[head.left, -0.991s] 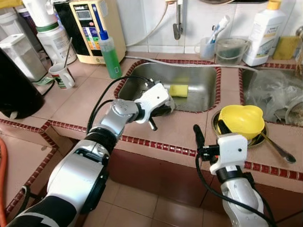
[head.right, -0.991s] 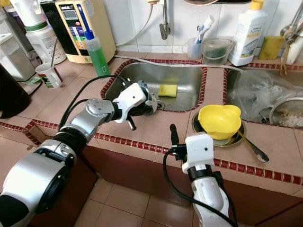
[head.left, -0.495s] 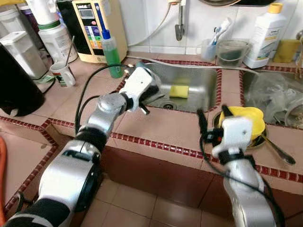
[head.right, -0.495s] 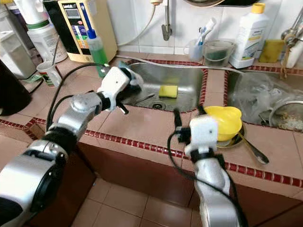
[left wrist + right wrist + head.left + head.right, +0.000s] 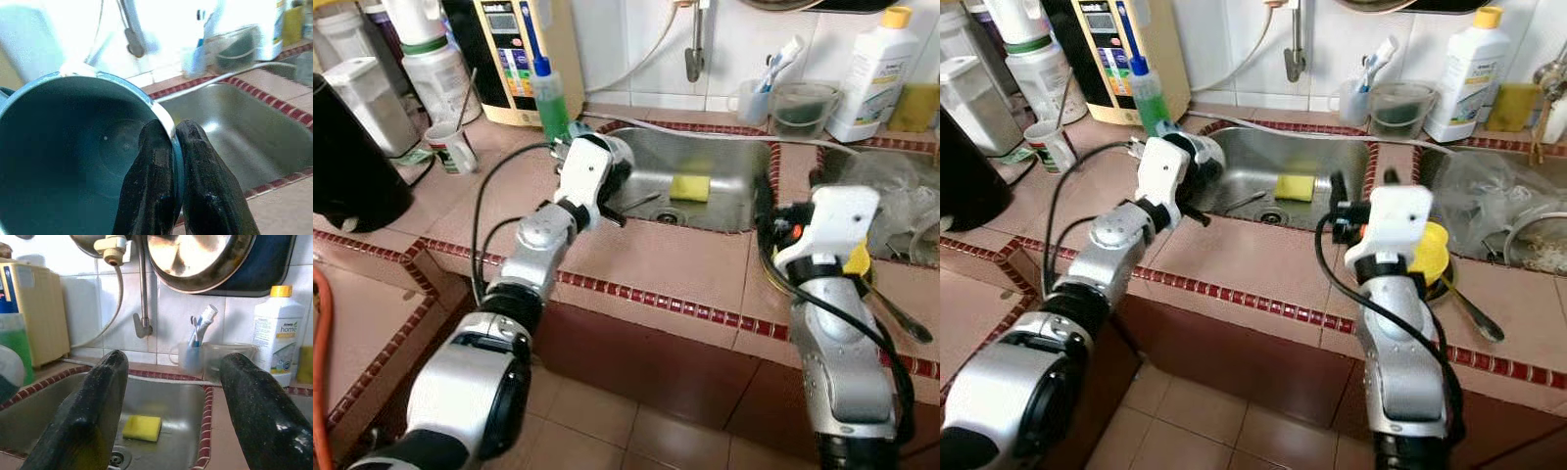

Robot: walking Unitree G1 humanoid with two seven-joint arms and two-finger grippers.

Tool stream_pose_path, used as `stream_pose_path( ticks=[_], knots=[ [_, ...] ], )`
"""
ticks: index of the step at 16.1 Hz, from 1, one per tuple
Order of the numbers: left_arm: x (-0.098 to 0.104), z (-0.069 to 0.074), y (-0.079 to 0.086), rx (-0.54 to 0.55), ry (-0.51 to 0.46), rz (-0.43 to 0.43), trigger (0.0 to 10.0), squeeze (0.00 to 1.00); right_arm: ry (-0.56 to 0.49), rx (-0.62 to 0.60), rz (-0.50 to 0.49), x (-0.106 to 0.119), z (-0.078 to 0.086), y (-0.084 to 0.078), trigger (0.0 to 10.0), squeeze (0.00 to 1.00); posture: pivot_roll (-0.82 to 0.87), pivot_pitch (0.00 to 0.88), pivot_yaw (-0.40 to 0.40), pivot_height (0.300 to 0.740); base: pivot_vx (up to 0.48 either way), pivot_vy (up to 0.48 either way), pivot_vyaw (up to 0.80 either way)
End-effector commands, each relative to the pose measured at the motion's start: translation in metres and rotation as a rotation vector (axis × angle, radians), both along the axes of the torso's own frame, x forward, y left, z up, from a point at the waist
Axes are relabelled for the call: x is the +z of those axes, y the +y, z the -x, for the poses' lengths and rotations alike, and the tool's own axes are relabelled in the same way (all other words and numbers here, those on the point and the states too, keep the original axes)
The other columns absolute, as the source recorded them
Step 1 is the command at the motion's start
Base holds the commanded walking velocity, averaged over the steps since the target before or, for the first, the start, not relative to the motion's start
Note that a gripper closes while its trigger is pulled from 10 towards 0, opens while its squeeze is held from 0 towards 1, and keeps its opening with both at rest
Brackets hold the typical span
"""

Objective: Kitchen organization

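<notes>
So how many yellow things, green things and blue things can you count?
Yellow: 3, sponge, bowl, cloth
Green: 1, bottle
Blue: 1, cup in the left gripper
Total: 5

Left arm: silver, reaching from lower left of the head view up to centre left, elbow bent. Left gripper [image 5: 171, 181]: fingers [image 5: 146, 191] pressed together, pinching a cup [image 5: 73, 161] rim.

Right arm: rising upright from lower right. Right gripper [image 5: 171, 396]: fingers [image 5: 88, 421] spread wide apart, holding nothing.
</notes>
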State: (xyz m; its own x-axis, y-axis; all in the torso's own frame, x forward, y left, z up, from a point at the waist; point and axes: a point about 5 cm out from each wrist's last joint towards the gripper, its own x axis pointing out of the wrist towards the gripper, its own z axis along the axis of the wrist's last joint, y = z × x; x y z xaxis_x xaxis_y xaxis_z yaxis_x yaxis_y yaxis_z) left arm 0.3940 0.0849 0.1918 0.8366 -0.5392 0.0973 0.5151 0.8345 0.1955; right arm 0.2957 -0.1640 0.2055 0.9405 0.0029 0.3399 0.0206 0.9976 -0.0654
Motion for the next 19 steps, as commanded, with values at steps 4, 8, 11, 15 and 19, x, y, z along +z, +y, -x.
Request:
stream_pose_path(
  ticks=[4, 8, 11, 15, 19],
  knots=[
    [0.000, 0.003, -0.004, -0.061, 0.035, 0.077, 10.0, 0.00, -0.047, -0.026, -0.026, 0.011, -0.002, 0.002, 10.0, 0.00, -0.18, 0.093, 0.090, 0.740, 0.000, 0.000, 0.00],
    [-0.014, 0.014, -0.004, -0.119, 0.097, 0.222, 10.0, 0.00, -0.077, -0.061, -0.034, 0.007, 0.006, -0.005, 10.0, 0.00, -0.19, 0.091, 0.100, 0.740, 0.000, 0.000, 0.00],
    [-0.016, 0.015, 0.001, -0.111, 0.108, 0.222, 10.0, 0.00, -0.062, -0.074, -0.044, 0.002, 0.008, -0.009, 10.0, 0.00, -0.19, 0.088, 0.097, 0.740, 0.000, 0.236, 0.00],
    [-0.015, 0.016, 0.001, -0.115, 0.107, 0.210, 10.0, 0.00, -0.047, -0.081, -0.042, -0.002, 0.007, -0.010, 10.0, 0.00, -0.19, 0.073, 0.093, 0.740, 0.000, 0.476, 0.00],
    [-0.014, 0.019, -0.004, -0.117, 0.076, 0.182, 10.0, 0.00, -0.027, -0.087, -0.050, -0.005, 0.004, -0.012, 10.0, 0.00, -0.18, 0.052, 0.087, 0.740, 0.000, 0.102, -0.35]
  ],
)
